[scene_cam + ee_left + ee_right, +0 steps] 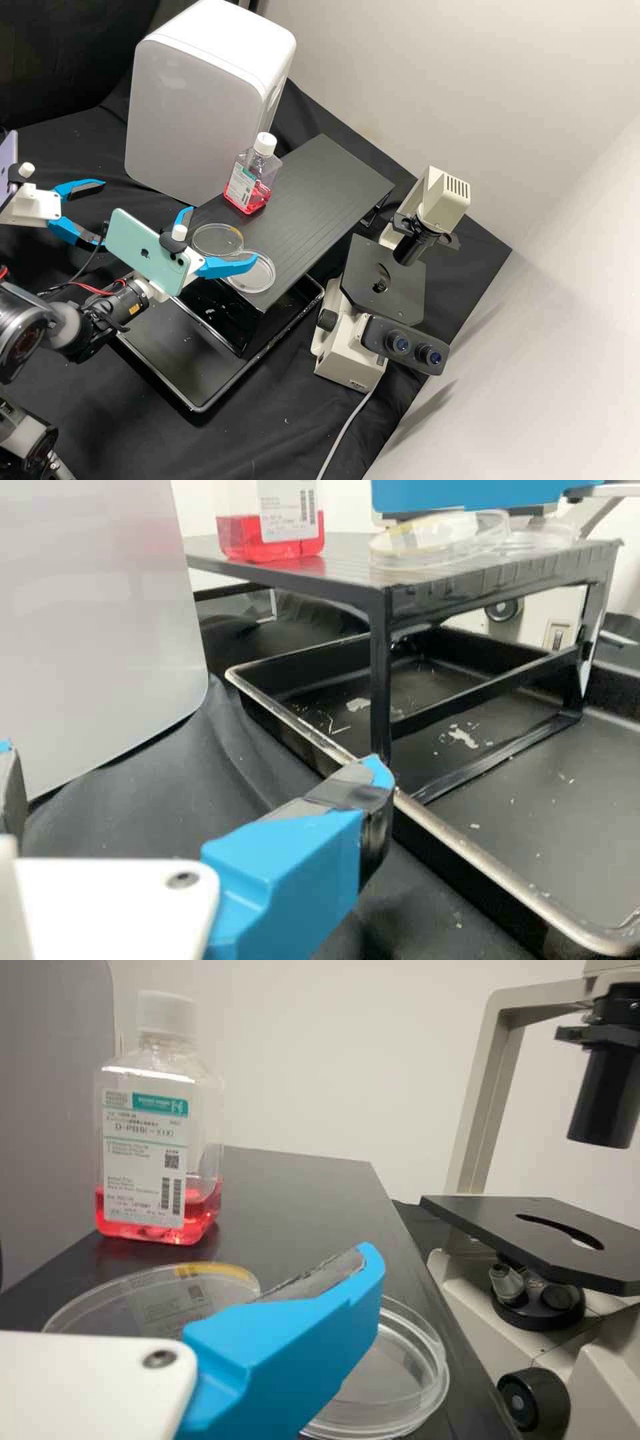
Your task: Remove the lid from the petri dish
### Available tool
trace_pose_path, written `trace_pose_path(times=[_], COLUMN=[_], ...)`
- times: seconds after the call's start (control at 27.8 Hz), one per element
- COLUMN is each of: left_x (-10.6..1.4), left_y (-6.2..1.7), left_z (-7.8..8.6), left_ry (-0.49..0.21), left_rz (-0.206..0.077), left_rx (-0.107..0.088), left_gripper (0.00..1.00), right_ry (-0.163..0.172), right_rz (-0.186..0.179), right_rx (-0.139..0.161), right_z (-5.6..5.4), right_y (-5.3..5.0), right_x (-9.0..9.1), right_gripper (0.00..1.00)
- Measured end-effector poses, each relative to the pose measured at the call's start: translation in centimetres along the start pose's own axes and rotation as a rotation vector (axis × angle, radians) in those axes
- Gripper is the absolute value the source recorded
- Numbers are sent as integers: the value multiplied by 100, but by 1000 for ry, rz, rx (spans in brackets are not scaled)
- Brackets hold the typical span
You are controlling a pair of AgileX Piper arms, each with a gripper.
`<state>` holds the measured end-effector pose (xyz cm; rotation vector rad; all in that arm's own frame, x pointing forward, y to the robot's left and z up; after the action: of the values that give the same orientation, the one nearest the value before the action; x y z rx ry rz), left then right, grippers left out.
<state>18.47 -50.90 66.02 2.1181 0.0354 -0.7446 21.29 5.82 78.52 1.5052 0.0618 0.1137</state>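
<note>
Two clear round pieces of the petri dish lie side by side on the black raised platform (320, 193), their rims just overlapping: one (215, 240) nearer the white box, the other (259, 273) at the platform's front corner. I cannot tell which is the lid. In the right wrist view the first piece (140, 1300) has a yellowish edge and the second (400, 1370) is plain. My right gripper (223, 236) is open, spread over the first piece, one blue finger (300, 1330) lying between the two. My left gripper (100, 212) is open and holds nothing, off the platform to the left.
A bottle of pink liquid (251, 175) stands on the platform behind the dish pieces. A tall white box (200, 93) sits at the back left. A microscope (393, 287) stands right of the platform. Under the platform lies a black tray (520, 810).
</note>
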Motion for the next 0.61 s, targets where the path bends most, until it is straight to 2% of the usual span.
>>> trace_pose_path(times=[0.14,0.25,0.4,0.47,0.61], left_x=[-45,-53,-54,-54,-54], left_y=[39,38,38,38,38], left_z=[-10,-13,-14,-14,-15], left_ry=[14,28,33,33,33], left_rz=[18,23,24,24,24], left_rx=[-19,-26,-29,-29,-29], left_gripper=[100,100,100,100,100], right_ry=[16,18,10,-1,-1], right_rz=[19,21,39,53,63], right_rx=[6,7,-16,-9,1], right_z=[-22,-18,-10,-5,25], right_y=[56,69,103,120,150], right_x=[-73,-116,-226,-289,-409], right_gripper=[100,100,100,100,100])
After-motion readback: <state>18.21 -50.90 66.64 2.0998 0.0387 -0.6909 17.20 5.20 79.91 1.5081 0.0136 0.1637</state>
